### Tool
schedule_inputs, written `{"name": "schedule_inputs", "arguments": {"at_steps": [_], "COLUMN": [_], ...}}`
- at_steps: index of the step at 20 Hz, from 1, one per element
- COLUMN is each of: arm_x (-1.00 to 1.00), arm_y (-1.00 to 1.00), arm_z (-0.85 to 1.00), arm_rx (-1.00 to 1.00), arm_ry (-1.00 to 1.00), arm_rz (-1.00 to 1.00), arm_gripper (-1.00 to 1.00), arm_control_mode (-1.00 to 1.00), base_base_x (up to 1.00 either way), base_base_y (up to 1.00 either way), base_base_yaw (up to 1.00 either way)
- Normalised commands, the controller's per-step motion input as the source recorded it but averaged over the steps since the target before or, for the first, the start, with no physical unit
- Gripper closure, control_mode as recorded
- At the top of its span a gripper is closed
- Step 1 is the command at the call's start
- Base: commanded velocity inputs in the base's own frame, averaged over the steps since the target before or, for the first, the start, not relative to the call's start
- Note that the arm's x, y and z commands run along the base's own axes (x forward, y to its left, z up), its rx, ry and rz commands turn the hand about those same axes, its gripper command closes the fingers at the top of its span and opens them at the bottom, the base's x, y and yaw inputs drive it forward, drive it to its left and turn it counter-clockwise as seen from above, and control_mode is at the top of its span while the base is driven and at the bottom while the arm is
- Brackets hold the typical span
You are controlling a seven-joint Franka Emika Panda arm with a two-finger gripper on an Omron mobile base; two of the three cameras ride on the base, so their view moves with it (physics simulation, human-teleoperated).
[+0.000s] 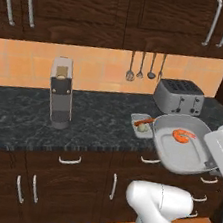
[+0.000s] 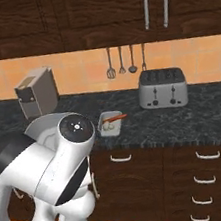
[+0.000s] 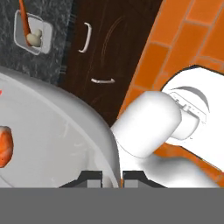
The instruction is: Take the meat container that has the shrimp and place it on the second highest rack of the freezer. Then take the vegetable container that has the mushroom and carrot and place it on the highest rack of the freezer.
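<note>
The meat container [image 1: 183, 153] is a wide grey tray held in the air just off the counter's front edge, with the curled orange shrimp [image 1: 181, 136] lying in it. My gripper [image 1: 212, 164] is shut on the tray's right rim. In the hand view the gripper [image 3: 112, 178] pinches that rim, and the shrimp [image 3: 4, 146] shows at the left edge. The vegetable container [image 1: 143, 124] [image 2: 109, 124] [image 3: 33, 33] rests on the dark counter with the pale mushroom [image 1: 142, 129] and the carrot [image 1: 144, 121] in it. The freezer and its racks are out of view.
A silver toaster [image 1: 179, 97] [image 2: 162, 88] stands behind the containers and a coffee machine [image 1: 60, 93] [image 2: 36, 92] further left. Utensils [image 1: 145, 68] hang on the tiled wall. Dark cabinets sit above and drawers [image 2: 203, 168] below the counter; the floor [image 3: 183, 39] is orange.
</note>
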Motion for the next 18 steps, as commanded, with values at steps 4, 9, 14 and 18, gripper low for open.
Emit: {"name": "schedule_inputs", "arguments": {"at_steps": [4,9,14,18], "arm_x": [0.00,0.00,0.00,0.00], "arm_y": [0.00,0.00,0.00,0.00], "arm_z": [0.00,0.00,0.00,0.00], "arm_rx": [0.00,0.00,0.00,0.00], "arm_ry": [0.00,0.00,0.00,0.00], "arm_rz": [0.00,0.00,0.00,0.00], "arm_gripper": [1.00,1.00,1.00,1.00], "arm_control_mode": [1.00,1.00,1.00,1.00], "base_base_x": [-0.64,-0.31,-0.28,-0.03], "base_base_y": [0.92,0.51,0.38,-0.08], "base_base_yaw": [-0.50,-0.76,-0.77,-0.66]}}
